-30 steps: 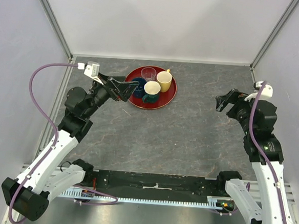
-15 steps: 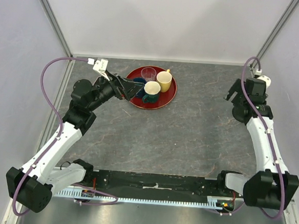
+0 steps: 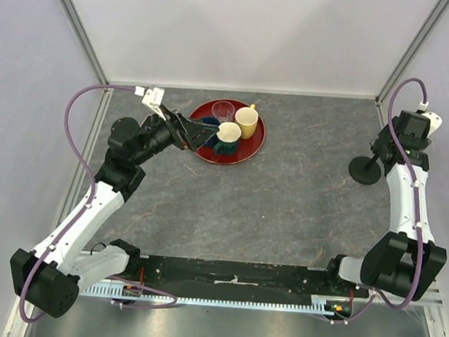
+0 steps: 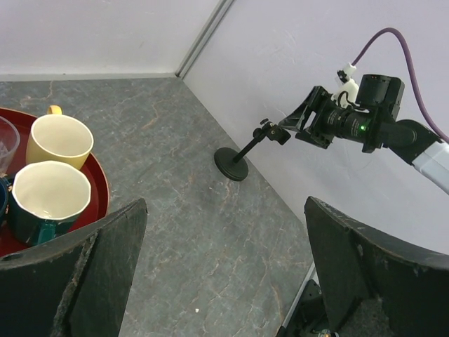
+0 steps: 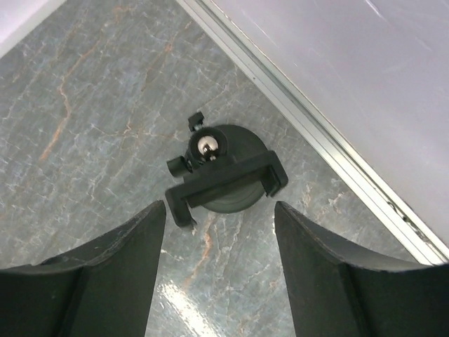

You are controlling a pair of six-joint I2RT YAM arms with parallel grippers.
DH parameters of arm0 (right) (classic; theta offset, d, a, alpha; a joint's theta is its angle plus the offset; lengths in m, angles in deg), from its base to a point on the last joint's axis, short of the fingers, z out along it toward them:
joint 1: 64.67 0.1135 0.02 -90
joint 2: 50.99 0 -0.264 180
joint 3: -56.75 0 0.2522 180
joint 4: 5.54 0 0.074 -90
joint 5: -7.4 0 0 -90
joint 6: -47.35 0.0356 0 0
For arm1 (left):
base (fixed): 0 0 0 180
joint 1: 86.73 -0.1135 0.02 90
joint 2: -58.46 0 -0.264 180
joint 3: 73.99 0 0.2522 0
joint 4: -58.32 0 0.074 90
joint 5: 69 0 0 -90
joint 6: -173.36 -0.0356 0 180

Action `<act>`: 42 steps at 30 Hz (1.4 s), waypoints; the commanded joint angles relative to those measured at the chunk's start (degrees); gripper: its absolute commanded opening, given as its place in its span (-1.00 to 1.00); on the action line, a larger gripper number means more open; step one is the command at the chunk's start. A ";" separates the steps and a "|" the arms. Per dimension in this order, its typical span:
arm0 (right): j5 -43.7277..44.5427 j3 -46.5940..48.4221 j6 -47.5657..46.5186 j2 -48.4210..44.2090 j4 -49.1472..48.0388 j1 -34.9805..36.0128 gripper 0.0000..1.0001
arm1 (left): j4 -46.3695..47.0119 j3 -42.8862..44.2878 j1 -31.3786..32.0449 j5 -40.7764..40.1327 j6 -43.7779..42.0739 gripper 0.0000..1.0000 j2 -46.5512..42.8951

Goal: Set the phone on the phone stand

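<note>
The phone is out of view in every frame. The phone stand (image 3: 365, 169) is black, with a round disc base and a tilted stem ending in a clamp cradle. It stands at the far right, close to the side wall. In the right wrist view the phone stand (image 5: 224, 175) lies just beyond the fingertips of my right gripper (image 5: 219, 210), which is open and holds nothing. The left wrist view shows the phone stand (image 4: 235, 163) with my right gripper (image 4: 298, 123) right behind its cradle. My left gripper (image 3: 198, 133) hovers open and empty at the red tray's left edge.
A red round tray (image 3: 255, 145) at the back centre carries a yellow cup (image 3: 246, 121), a green cup with a cream inside (image 3: 227, 136), a clear glass (image 3: 223, 110) and a blue cup (image 3: 209, 126). A metal rail (image 5: 330, 151) and the right wall run beside the stand.
My right arm has swung back and out toward the right wall, uncovering the stand below its gripper. My left arm shifted slightly toward the tray, then held still.
</note>
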 commanded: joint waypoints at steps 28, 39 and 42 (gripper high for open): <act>-9.43 6.81 -1.34 11.22 -4.59 -0.50 -0.22 | 5.48 1.47 -3.21 7.49 7.87 0.98 4.93; -9.61 2.50 -0.99 6.83 -5.03 -0.41 -0.82 | 6.89 1.21 -4.18 8.98 10.16 0.96 6.16; -12.16 1.71 0.68 5.16 -4.85 0.21 -1.00 | 7.41 1.03 -4.44 9.51 10.86 0.96 6.43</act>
